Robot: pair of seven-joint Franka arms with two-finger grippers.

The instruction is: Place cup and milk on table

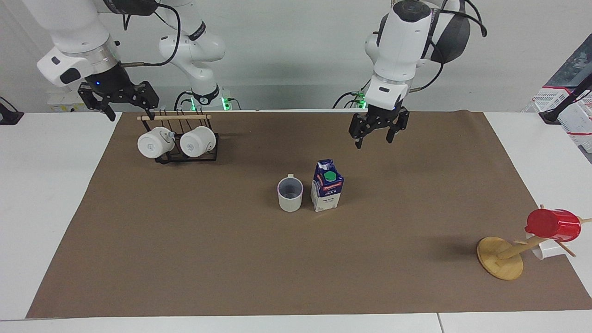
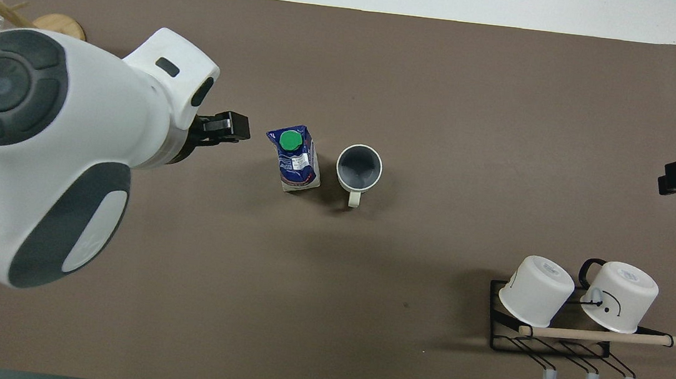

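Both grippers up, empty, jaws apart.
The right gripper [image 1: 124, 104] hangs by the mug rack [image 1: 185, 138]; the left gripper [image 1: 375, 134] is over the brown paper [image 1: 185, 259]. The milk [image 1: 327, 185] and cup [image 1: 290, 194] stand upright, just beside each other, mid-table [image 1: 46, 185].

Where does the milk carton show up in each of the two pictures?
Facing view: the milk stands near the middle of the brown sheet, beside the cup.
Overhead view: the milk is again near the middle, a little above centre.
Shared landmark: the cup, right next to it in both.
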